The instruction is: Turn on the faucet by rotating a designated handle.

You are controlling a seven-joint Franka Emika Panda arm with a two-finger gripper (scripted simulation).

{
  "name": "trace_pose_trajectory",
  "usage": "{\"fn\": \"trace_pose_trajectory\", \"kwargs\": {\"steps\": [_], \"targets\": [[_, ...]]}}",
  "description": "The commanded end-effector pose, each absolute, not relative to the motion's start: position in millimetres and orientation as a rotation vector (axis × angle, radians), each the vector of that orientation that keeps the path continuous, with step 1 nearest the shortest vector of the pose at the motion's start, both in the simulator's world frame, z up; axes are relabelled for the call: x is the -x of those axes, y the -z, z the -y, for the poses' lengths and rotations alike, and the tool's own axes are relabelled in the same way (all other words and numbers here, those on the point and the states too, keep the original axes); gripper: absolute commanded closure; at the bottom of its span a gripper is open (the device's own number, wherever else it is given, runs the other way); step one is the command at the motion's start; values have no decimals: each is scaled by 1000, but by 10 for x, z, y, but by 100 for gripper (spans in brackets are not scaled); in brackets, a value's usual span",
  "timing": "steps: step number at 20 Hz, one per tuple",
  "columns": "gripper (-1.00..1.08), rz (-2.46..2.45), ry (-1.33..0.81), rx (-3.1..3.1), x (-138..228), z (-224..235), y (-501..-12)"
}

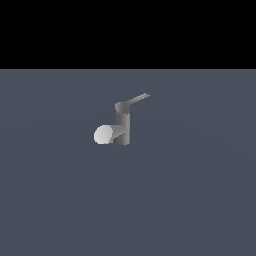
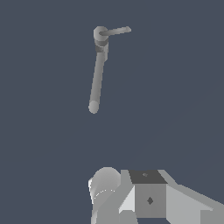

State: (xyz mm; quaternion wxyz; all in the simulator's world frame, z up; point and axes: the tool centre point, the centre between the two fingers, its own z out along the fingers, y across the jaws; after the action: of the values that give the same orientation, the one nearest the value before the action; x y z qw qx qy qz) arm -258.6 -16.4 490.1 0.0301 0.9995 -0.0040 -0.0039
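- The faucet (image 1: 122, 127) stood upright on the flat grey-blue floor (image 1: 200, 200), roughly mid-scene in the exterior view; nothing touched it.
- Its spout (image 1: 107, 134) stuck out toward the exterior view's left and toward the camera, ending in a pale round face. In the wrist view the spout (image 2: 97, 78) showed as a long bar running away from the cap.
- The handle (image 1: 137, 99) was the thin flat bar slanting up from the rounded cap toward the exterior view's right. In the wrist view the handle (image 2: 116, 31) stuck sideways off the cap, at an angle to the spout.
- Judgement: the bar's free end pointed away from the body, so a sideways push near its tip would give the most turn. The handle looked to be at its start position, with the turning not yet begun.
- The arm did not appear in the exterior view at all.
- In the wrist view only blocky grey parts of the gripper (image 2: 144, 197) showed at the frame edge, well apart from the faucet.
- Fingertips were out of shot, so whether they were spread or pressed together could not be told. Nothing was visibly held.
- Judgement: the camera looked down on the cap and lever, likely lined up for an approach to the handle.
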Motion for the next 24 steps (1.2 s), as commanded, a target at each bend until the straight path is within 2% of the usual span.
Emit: {"fn": "trace_pose_trajectory", "kwargs": {"steps": [1,15,24], "targets": [[108,12,12,-3081,2585,164,-4901],[108,118,-9,-3113,2535,309,-4948],[108,249,-1,-3145,2273,304,-4882]]}}
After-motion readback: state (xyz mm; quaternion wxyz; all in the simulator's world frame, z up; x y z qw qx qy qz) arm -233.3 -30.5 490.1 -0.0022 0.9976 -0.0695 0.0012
